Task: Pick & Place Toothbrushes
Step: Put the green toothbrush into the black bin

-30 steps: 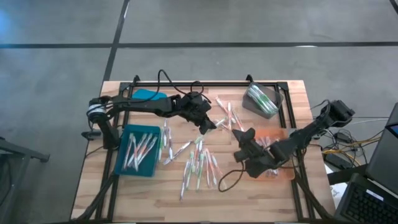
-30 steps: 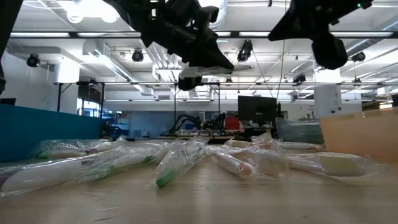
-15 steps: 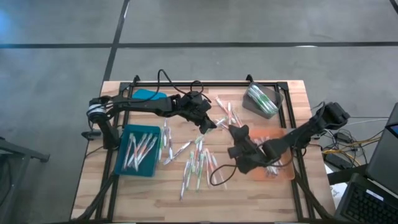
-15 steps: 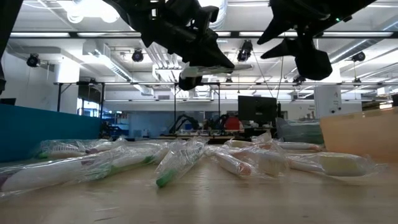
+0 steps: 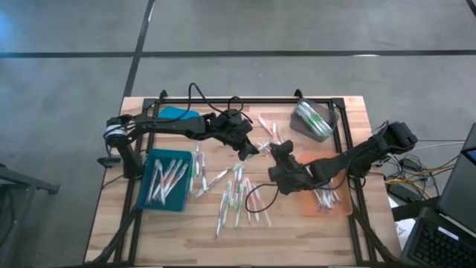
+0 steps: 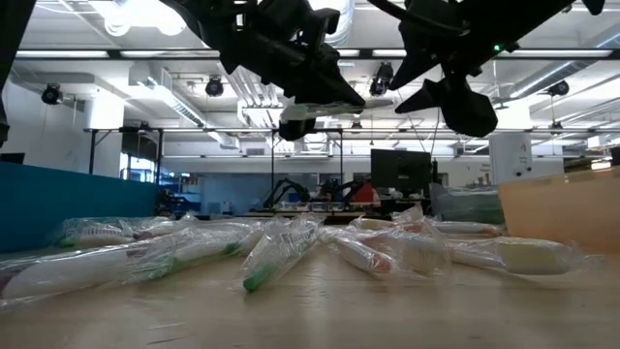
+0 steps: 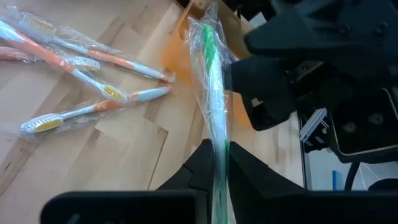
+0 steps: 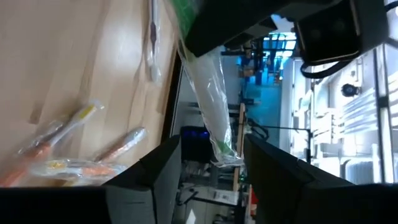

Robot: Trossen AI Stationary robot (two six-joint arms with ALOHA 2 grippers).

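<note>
Green-handled brush [image 7: 214, 134] in clear wrap sits pinched in the left gripper [image 5: 245, 149] above mid-surface [image 5: 186, 231], as the right gripper [image 5: 277, 165], fingers parted and empty, has swung in from the orange tray [image 5: 338, 208] to meet it; a handover looks likely.

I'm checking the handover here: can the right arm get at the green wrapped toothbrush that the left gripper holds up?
Probably yes. The right gripper is open and hovers just beside the left gripper, which is shut on the green toothbrush. Its wrapped free end sticks out toward the right gripper's fingers, with nothing between them.
</note>
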